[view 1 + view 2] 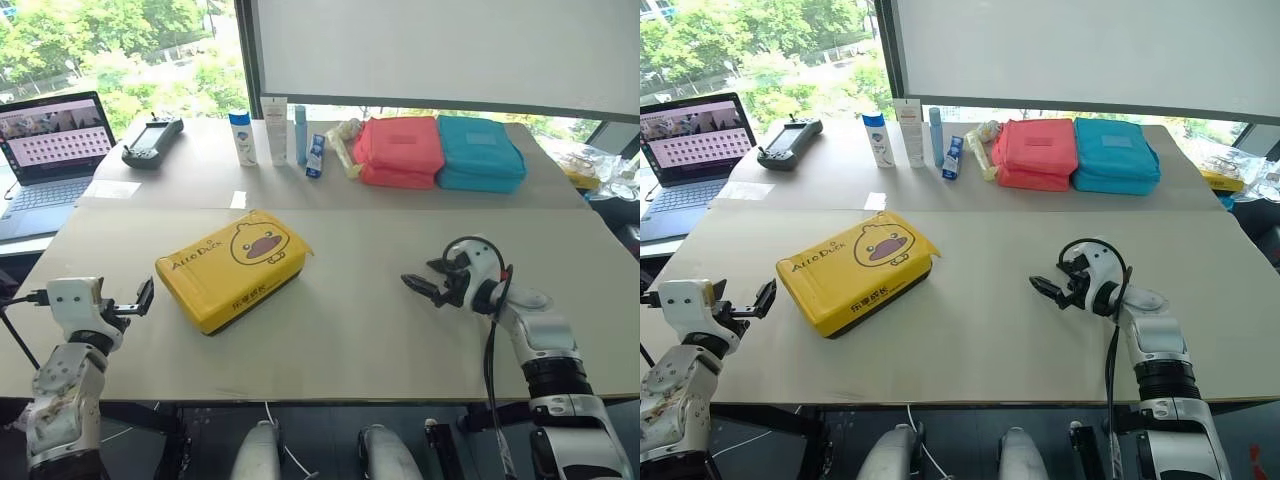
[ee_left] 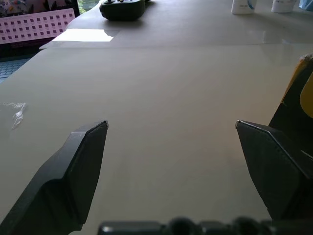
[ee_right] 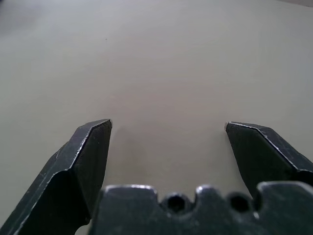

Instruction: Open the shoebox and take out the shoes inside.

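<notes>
The shoebox point(image 1: 232, 268) lies shut on the beige table point(image 1: 360, 340), left of centre, its yellow lid with the duck face turned up and black side walls below. The shoes are hidden inside it. My left gripper point(image 1: 135, 303) hovers open just left of the box, near the table's front left corner. In the left wrist view the fingers point(image 2: 83, 156) stand wide apart, and the box's black wall point(image 2: 296, 98) lies beside the other finger. My right gripper point(image 1: 420, 280) is open over bare table to the right of the box, pointing toward it, well apart from it. Nothing is between its fingertips point(image 3: 168, 125).
Along the far side stand a laptop point(image 1: 50, 150), a black controller point(image 1: 152, 140), several bottles and tubes point(image 1: 272, 130), a pink pouch point(image 1: 400, 150) and a teal pouch point(image 1: 480, 152). A white slip of paper point(image 1: 112, 188) lies near the laptop.
</notes>
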Robot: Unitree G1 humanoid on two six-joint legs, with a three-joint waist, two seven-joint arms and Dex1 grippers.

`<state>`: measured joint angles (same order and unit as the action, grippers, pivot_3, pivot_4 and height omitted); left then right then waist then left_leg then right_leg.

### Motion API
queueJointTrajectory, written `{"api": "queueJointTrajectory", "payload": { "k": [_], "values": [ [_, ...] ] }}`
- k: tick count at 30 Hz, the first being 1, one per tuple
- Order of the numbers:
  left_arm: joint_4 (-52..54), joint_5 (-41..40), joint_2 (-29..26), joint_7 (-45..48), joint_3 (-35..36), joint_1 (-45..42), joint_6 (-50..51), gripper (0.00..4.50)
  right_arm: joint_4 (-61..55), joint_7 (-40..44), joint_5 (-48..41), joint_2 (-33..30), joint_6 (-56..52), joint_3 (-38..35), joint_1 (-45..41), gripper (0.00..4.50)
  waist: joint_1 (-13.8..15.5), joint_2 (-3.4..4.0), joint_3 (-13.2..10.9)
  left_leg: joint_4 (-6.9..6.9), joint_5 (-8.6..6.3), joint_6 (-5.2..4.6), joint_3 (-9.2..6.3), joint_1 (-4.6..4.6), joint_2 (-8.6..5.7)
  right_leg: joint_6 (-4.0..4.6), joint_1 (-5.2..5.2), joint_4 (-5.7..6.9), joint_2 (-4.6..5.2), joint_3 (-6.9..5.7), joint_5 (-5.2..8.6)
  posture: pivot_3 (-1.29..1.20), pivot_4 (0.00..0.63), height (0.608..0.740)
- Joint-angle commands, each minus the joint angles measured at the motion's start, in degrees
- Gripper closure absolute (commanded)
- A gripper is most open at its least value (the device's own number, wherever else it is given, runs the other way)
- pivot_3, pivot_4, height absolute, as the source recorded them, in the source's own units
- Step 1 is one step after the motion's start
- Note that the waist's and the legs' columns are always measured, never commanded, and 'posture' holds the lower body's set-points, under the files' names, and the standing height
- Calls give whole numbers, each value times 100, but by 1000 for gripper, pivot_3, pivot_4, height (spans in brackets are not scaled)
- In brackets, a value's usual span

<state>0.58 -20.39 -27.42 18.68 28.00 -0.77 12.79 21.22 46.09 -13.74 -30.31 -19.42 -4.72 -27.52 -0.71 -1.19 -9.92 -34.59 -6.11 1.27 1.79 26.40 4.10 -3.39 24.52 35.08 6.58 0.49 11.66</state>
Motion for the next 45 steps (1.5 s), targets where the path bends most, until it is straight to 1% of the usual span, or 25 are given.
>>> {"api": "queueJointTrajectory", "payload": {
  "k": [1,3,4,5,6,7,8,11,12,13,14,16,19,21,24,26,27,29,31,35,38,42,45],
  "values": [
    [-68,-38,-144,161,113,-95,-225,258,-655,4,-192,-18,-206,-57,102,309,0,0,0,0,0,0,0,0,0,0,0,0,0,0,0,0,150,724],
    [-442,-65,-294,353,207,-290,-464,749,-1348,72,-366,-62,-530,-30,358,790,13,0,0,2,0,0,0,0,0,0,3,0,0,0,0,0,150,724],
    [-661,-2,-389,447,174,-419,-604,1105,-1671,115,-462,-113,-736,-25,461,1132,18,0,0,7,0,0,-1,0,3,2,6,2,-3,-1,1,0,150,724],
    [-861,115,-486,496,80,-551,-701,1489,-1885,180,-553,-174,-939,-9,499,1459,22,0,0,8,0,0,-1,0,6,2,8,3,-7,-1,1,0,150,724],
    [-1091,235,-586,565,-27,-694,-840,1953,-2112,251,-651,-236,-1154,19,538,1893,30,0,0,8,0,0,-1,0,7,2,9,4,-7,-1,1,0,150,724],
    [-1341,362,-682,624,-146,-857,-971,2214,-2303,310,-736,-286,-1354,55,554,2141,34,0,0,6,0,0,-1,0,7,5,9,2,-7,-1,-1,0,150,724],
    [-1608,479,-755,658,-256,-1041,-1085,2671,-2438,349,-796,-323,-1511,109,545,2539,39,0,0,4,0,1,-1,0,7,5,9,2,-6,-1,-1,0,150,724],
    [-2732,1052,-1012,739,-769,-1809,-1661,3725,-2859,450,-905,-360,-1933,471,469,3498,81,-4,3,0,-1,2,0,0,7,6,7,-2,-5,-4,-2,0,150,724],
    [-3099,1187,-1041,749,-904,-2072,-1843,4217,-2946,442,-930,-320,-2035,573,418,3968,91,-6,3,1,-1,2,0,0,9,6,8,-2,-6,-4,-3,0,150,724],
    [-3454,1297,-1048,740,-1018,-2340,-1994,4441,-2996,430,-933,-269,-2093,677,353,4181,109,-7,4,2,-1,2,0,1,10,6,9,-2,-6,-5,-3,0,150,724],
    [-3879,1432,-1052,741,-1157,-2651,-2179,4500,-3032,406,-918,-191,-2126,797,272,4473,125,-9,4,4,-1,2,0,2,10,7,10,-3,-7,-5,-3,0,150,724],
    [-4716,1766,-1024,789,-1519,-3273,-2564,4500,-3049,332,-879,23,-2162,1021,106,4473,135,-13,3,5,-1,2,0,9,10,7,18,-3,-9,-4,-3,0,150,724],
    [-5555,1994,-915,848,-1820,-3911,-2913,4500,-3000,264,-814,222,-2148,1212,-21,4473,142,-17,5,2,0,2,1,35,10,6,38,2,-13,-4,-7,0,150,724],
    [-5847,2052,-750,1067,-2003,-4219,-3049,4500,-2881,268,-762,348,-2046,1343,-108,4473,154,-17,5,-8,2,2,0,58,10,-18,50,4,-15,-4,-29,0,150,724],
    [-5836,1866,-431,2033,-2192,-4340,-2965,4500,-2530,248,-619,532,-1803,1488,-313,4473,182,-17,5,-24,3,2,0,84,8,-17,61,1,-14,-5,-45,0,150,724],
    [-5443,1672,-279,2841,-2345,-4154,-2745,4500,-2204,206,-496,603,-1589,1496,-458,4473,187,-17,5,-28,5,5,0,89,7,-21,61,-1,-14,-5,-49,0,150,724],
    [-5086,1541,-209,3248,-2444,-3996,-2540,4500,-1993,179,-408,626,-1444,1492,-542,4473,182,-17,5,-28,5,6,0,89,7,-21,61,-1,-14,-5,-50,0,150,724],
    [-3975,1167,-122,3943,-2688,-3541,-1719,4500,-1496,98,-219,660,-1118,1438,-762,4473,156,-17,5,-28,6,7,0,89,7,-16,61,1,-14,-4,-53,0,150,724],
    [-2856,941,-149,4252,-2947,-3115,-869,4500,-1044,67,-112,682,-856,1342,-958,4473,133,-17,5,-25,6,6,0,88,7,-8,62,3,-14,-2,-58,0,150,724],
    [-1413,695,-304,4346,-3139,-2673,286,4500,-472,190,76,616,-485,1278,-1142,4473,112,-17,5,-24,8,3,-4,83,8,-5,65,16,-19,0,-60,0,150,724],
    [-703,548,-423,4386,-3195,-2497,891,4500,-185,295,203,551,-282,1253,-1205,4473,92,-17,5,-26,9,2,-6,82,10,-18,64,20,-23,4,-51,0,150,724],
    [-432,530,-525,4151,-3011,-2445,1099,4500,-141,519,250,428,-251,1270,-1155,4473,85,-17,5,-28,13,-6,-7,82,10,-23,64,18,-24,6,-47,0,150,724],
    [-471,584,-604,3972,-2864,-2431,1014,4500,-451,949,32,355,-472,1297,-988,4473,75,-17,5,-27,30,-33,-7,80,10,-24,63,18,-24,7,-46,0,150,724]
  ]
}}
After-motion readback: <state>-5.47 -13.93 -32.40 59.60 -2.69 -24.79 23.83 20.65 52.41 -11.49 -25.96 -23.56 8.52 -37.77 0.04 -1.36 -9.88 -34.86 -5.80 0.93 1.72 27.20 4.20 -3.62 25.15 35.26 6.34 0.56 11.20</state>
